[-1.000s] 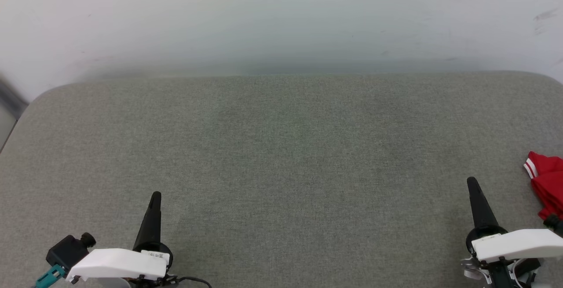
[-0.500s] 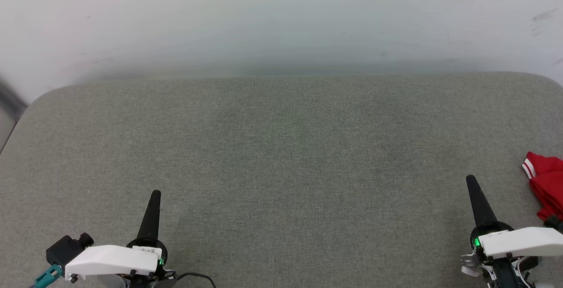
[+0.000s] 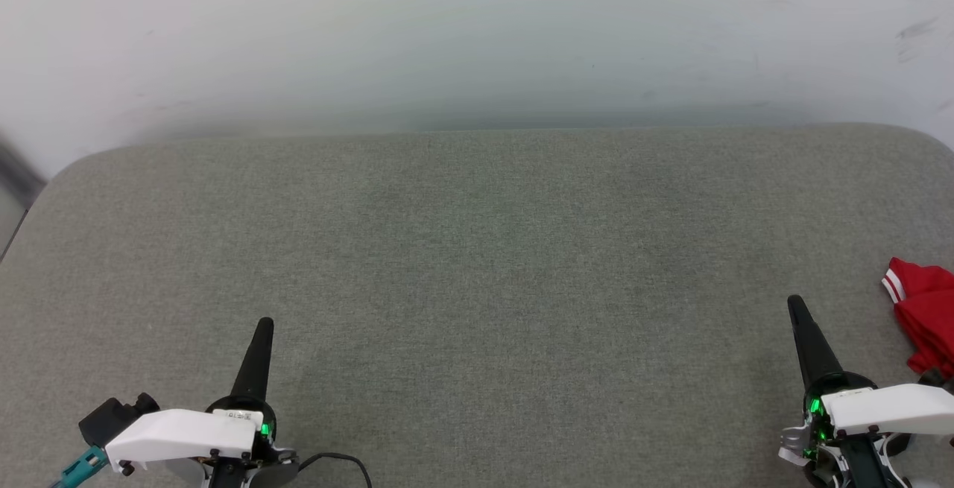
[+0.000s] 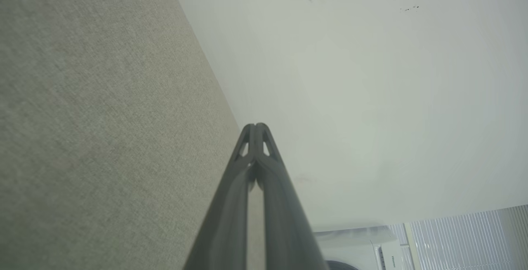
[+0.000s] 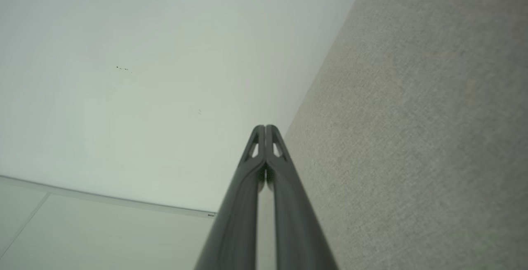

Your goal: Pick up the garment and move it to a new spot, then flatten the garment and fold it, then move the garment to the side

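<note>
- The garment point(image 3: 923, 309) lies bunched at the pad's point(image 3: 477, 249) right edge, toward its near side: red cloth with white-striped trim. Most of it runs out of view, so you cannot tell whether it is folded.
- Over the pad's near edge, your left gripper point(image 3: 264, 324) and right gripper point(image 3: 794, 302) point toward the far edge, fingers pressed tight together, holding nothing. The right one is just beside the garment, apart from it.
- My reading: this fits a garment waiting to be fetched as well as one set aside after folding. Bring the whole garment into view before you commit either arm, and keep the tips off the cloth meanwhile.
- Beyond the pad's far edge stands a white wall point(image 3: 477, 41).
- Against a second ago: green lights point(image 3: 814, 406) now glow at both wrists, dark then. The whole view has slid slightly, so the camera moved; the garment keeps its place on the pad.
</note>
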Robot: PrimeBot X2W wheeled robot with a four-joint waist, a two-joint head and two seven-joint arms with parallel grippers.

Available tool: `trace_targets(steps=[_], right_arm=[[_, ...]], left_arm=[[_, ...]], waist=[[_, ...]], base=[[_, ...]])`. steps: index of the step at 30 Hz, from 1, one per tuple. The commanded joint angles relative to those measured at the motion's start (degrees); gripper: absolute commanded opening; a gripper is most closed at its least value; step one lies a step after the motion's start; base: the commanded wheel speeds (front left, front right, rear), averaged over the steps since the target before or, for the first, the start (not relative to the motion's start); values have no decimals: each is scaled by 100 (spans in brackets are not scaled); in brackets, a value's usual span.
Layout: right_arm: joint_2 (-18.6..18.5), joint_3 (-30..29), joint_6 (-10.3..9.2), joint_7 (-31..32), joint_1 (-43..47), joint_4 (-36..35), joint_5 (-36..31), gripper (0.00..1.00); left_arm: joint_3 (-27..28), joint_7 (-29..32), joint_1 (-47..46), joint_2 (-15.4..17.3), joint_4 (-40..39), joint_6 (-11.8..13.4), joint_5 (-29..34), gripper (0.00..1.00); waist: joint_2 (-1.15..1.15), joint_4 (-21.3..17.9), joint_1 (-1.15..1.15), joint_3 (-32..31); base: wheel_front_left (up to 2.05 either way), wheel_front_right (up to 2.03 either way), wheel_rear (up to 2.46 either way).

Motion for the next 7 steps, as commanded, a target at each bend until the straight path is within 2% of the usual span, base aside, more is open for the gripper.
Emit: trace_targets(steps=[1,7], right_arm=[[11,-11,0,28,-103,-12,158,0],[12,-17,0,93,-126,15,455,0]], left_arm=[[34,42,-132,13,-2,-14,-142,0],[61,122,-172,6,56,-17,-413,0]], waist=[[0,-2,0,-3],[0,-12,0,-15]], base=[[0,0,0],[0,0,0]])
